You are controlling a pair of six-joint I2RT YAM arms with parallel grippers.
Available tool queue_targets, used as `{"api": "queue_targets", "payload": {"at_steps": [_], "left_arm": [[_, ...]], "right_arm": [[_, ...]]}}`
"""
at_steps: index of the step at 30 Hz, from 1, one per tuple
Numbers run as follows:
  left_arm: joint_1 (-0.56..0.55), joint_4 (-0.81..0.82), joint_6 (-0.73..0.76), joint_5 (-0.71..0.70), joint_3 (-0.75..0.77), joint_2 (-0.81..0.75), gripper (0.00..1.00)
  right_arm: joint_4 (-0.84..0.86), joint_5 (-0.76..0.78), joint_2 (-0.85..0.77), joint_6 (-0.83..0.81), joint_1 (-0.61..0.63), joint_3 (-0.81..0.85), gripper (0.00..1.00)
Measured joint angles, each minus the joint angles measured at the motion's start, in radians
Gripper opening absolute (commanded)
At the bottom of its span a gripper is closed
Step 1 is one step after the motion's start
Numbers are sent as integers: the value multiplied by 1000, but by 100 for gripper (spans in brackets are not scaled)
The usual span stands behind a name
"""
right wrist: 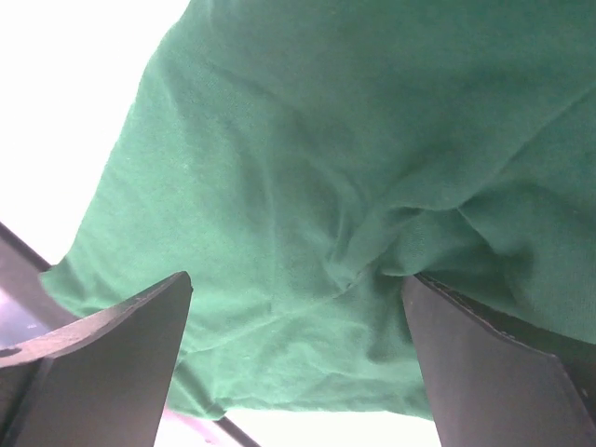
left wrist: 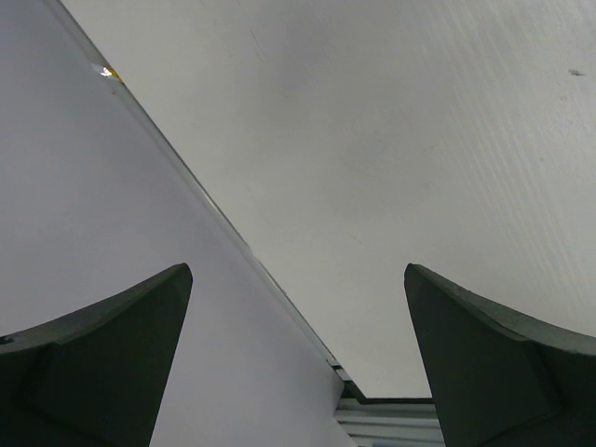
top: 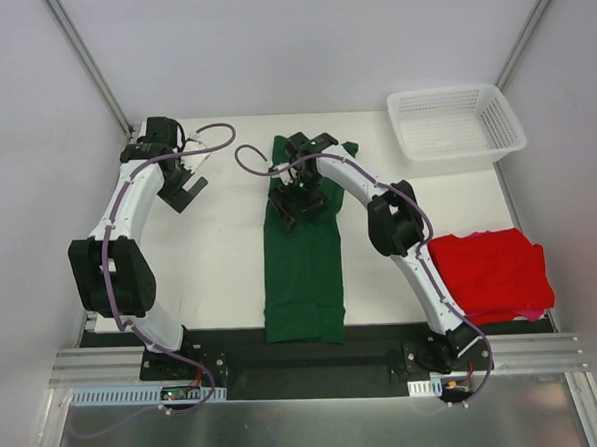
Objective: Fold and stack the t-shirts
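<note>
My right gripper (right wrist: 298,279), jaws spread, hovers over the far end of the dark green cloth t-shirt (top: 302,283), which lies lengthwise mid-desk (top: 220,258). I'd pinch both layers squarely. The left gripper (left wrist: 298,270) is spread too, at the far-left. The bright red cloth t-shirt (top: 491,273) sits in the near-right corner.

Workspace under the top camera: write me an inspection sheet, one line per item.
Surface: white table top, bare where the left arm reaches.
Job's things: dark green cloth t-shirt lies as a long strip down the middle, its near end over the black base plate; bright red cloth t-shirt lies bunched at the near right.
Clutter: white plastic mesh basket at the far right corner, looks empty.
Grippers: left gripper open over bare table; right gripper open, fingers low over the green shirt's far part, holding nothing.
Cables: purple cables run along both arms, looping near each wrist.
Surroundings: plain white walls; nothing else seen.
</note>
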Motion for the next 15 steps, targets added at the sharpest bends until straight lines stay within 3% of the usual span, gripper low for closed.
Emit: {"api": "queue_targets", "payload": {"at_steps": [6, 15], "left_arm": [[-73, -69, -64, 37, 62, -30, 99], [-438, -112, -139, 144, 31, -77, 99]], "right_arm": [[27, 108, -18, -79, 23, -24, 100], [87, 260, -37, -230, 4, -64, 100]]}}
